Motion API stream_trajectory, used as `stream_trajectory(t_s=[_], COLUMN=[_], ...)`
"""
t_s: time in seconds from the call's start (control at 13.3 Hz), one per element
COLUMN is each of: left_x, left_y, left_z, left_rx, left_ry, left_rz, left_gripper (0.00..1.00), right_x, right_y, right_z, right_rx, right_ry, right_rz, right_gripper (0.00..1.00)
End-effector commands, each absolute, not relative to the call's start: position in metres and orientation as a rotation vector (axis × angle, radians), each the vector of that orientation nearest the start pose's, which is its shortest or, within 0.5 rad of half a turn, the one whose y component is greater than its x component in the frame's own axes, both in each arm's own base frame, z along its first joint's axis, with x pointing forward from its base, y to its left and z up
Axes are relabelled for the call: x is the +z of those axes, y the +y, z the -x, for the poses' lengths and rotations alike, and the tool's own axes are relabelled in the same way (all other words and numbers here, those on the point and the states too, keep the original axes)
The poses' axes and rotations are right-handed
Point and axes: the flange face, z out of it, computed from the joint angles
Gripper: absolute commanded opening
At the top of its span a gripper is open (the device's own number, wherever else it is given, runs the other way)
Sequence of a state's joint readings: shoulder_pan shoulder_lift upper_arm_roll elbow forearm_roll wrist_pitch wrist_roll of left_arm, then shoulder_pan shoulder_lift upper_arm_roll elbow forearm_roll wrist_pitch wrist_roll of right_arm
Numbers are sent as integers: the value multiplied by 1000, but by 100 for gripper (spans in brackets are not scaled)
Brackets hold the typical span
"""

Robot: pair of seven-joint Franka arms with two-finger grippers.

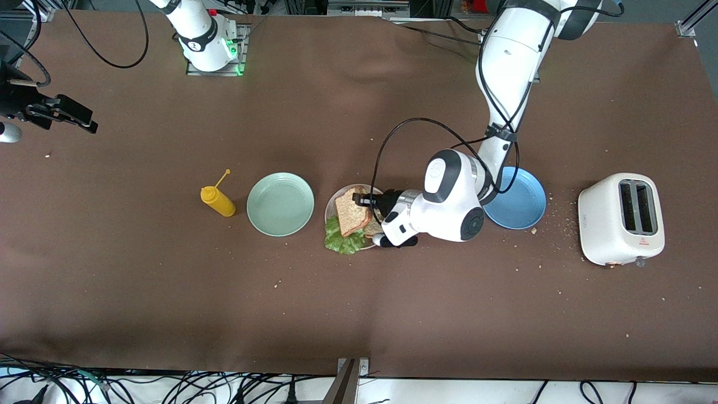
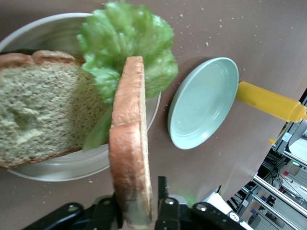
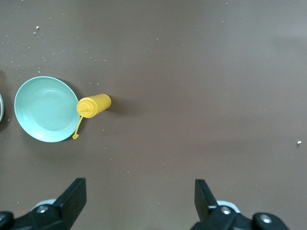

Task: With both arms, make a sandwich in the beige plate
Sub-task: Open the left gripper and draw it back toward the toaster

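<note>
The left gripper (image 2: 140,211) is over the beige plate (image 1: 332,207), its fingers on either side of a bread slice (image 2: 129,143) standing on edge; whether they press it is unclear. Lettuce (image 2: 127,43) and another slice (image 2: 38,110) lie beneath. The right gripper (image 3: 140,199), fingers apart, waits well away from the plate, at the right arm's end.

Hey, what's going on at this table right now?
A sandwich is being put together on the beige plate. The left pincer has the top bread slice between its fingers, tilted on edge over the lettuce and the bottom slice; whether it grips or is letting go is unclear. The right pincer waits open above the right arm's end of the table. The mint-green plate and blue plate hold nothing.
</note>
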State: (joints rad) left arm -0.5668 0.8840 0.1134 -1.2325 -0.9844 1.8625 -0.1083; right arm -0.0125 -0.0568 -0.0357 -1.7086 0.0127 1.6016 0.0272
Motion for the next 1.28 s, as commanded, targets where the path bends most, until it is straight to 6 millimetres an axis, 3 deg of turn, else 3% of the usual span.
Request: stream_trajectory(t_s=[0.0, 0.15, 0.53, 0.68, 0.9, 1.2], left_x=[242, 242, 247, 250, 274, 286], left_y=[-394, -378, -328, -281, -193, -108], left_z=[-635, -645, -668, -687, -716, -728], left_rx=[-543, -526, -484, -445, -343, -306], left_ry=[98, 144, 232, 278, 341, 381], left_rz=[-2369, -2390, -2537, -2598, -2702, -2877], left_gripper=[88, 99, 99, 99, 99, 99], right_x=[602, 602, 600, 600, 595, 594], right_y=[-28, -25, -22, -16, -10, -10], right_z=[-539, -539, -536, -538, -541, -542], right_rx=[78, 82, 124, 117, 122, 127], right_ry=[87, 75, 70, 55, 46, 39], right_rz=[3121, 3136, 3125, 3125, 3124, 3128], right_gripper=[100, 100, 100, 100, 100, 100])
